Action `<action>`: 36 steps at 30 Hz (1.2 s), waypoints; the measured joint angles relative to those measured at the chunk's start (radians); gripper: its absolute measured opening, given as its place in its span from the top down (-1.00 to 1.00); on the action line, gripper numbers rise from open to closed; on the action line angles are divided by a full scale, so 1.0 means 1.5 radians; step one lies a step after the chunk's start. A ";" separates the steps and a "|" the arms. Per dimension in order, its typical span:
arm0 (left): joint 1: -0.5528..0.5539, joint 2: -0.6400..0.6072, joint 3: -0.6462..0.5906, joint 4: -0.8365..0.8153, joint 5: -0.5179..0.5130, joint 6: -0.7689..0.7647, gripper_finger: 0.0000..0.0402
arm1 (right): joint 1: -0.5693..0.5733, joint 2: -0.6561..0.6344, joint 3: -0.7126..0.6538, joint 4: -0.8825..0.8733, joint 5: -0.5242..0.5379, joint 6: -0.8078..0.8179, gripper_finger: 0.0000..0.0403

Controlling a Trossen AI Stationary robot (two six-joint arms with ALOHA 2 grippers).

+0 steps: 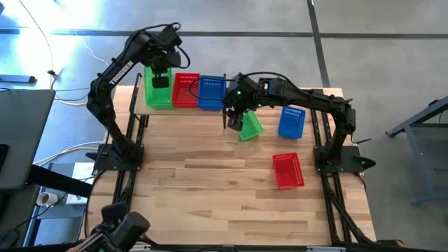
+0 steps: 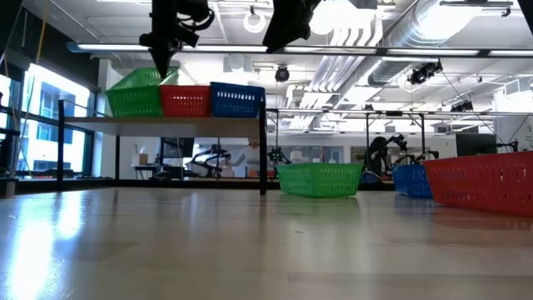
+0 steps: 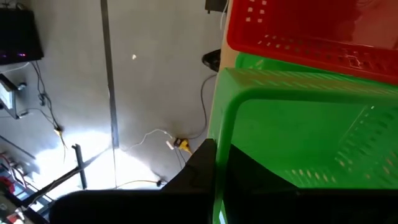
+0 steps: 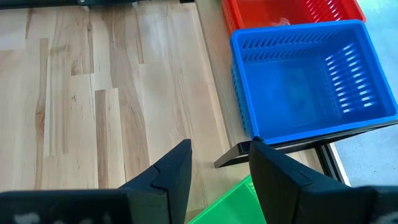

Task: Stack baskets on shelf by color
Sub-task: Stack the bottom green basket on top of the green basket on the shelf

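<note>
**Tech 1:** On the shelf (image 1: 157, 110), what sits at the left gripper (image 1: 160, 81)?

**Tech 2:** A green basket (image 1: 158, 92), tilted in the low view; the fingers are clamped on its wall. Beside it stand a red basket (image 1: 185, 89) and a blue basket (image 1: 211, 92), both empty in the right wrist view.

**Tech 1:** And the right gripper (image 4: 217, 168)?

**Tech 2:** Fingers spread, holding nothing. A second green basket (image 1: 249, 126) lies just below them on the table (image 1: 210, 182). The high and low views show another blue basket (image 1: 292, 122) and red basket (image 1: 288, 170) clearly.
</note>
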 joint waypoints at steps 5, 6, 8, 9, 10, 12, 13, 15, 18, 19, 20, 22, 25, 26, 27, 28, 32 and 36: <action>0.000 0.000 0.003 0.000 -0.001 0.000 1.00 | 0.000 0.000 0.000 0.000 0.000 0.000 0.27; 0.000 0.000 0.003 0.000 -0.001 0.001 1.00 | 0.000 0.000 0.000 0.000 0.000 0.000 0.27; 0.000 0.000 0.003 0.000 0.000 0.005 1.00 | 0.000 0.000 0.000 0.000 0.000 0.001 0.27; 0.000 0.000 0.003 0.000 0.001 0.005 1.00 | 0.000 0.000 0.000 0.000 0.000 0.002 0.27; 0.000 0.000 0.001 0.000 0.002 0.006 1.00 | 0.000 0.000 0.000 0.000 0.000 0.002 0.27; 0.000 0.000 -0.004 0.001 0.003 0.010 1.00 | 0.000 0.000 0.000 0.000 0.000 0.002 0.27; 0.000 0.000 -0.008 0.001 0.005 0.010 1.00 | 0.000 0.000 0.000 0.000 0.000 0.005 0.27; 0.000 0.000 -0.018 0.001 0.018 0.010 1.00 | 0.000 0.000 0.000 0.000 0.000 0.008 0.27; 0.000 0.000 -0.027 0.000 0.039 0.008 1.00 | 0.000 0.000 0.000 0.000 0.000 0.012 0.27; 0.000 0.000 -0.030 0.000 0.041 0.008 1.00 | 0.000 0.000 0.000 0.000 0.000 0.012 0.27; 0.000 0.000 -0.032 0.000 0.041 0.008 1.00 | 0.000 0.000 0.000 0.000 0.000 0.012 0.27; 0.000 0.000 -0.040 0.001 0.039 0.009 1.00 | 0.000 0.000 0.000 0.000 0.000 0.013 0.27; 0.000 0.001 -0.058 0.000 0.030 0.007 1.00 | 0.000 0.000 0.000 0.000 0.000 0.022 0.27; 0.000 0.001 -0.062 0.001 0.029 0.007 1.00 | 0.000 0.000 0.000 0.000 -0.002 0.023 0.27; 0.000 0.001 -0.063 0.001 0.027 0.006 1.00 | 0.000 0.000 0.000 0.000 -0.004 0.023 0.27; 0.000 0.001 -0.063 0.001 0.025 0.005 1.00 | 0.000 0.000 0.000 0.000 -0.007 0.023 0.27; 0.001 0.001 -0.063 0.001 0.024 0.005 1.00 | 0.000 0.000 0.000 0.000 -0.020 0.023 0.27; 0.011 0.001 -0.063 0.000 0.052 0.002 1.00 | 0.000 0.000 0.000 0.000 -0.022 0.023 0.27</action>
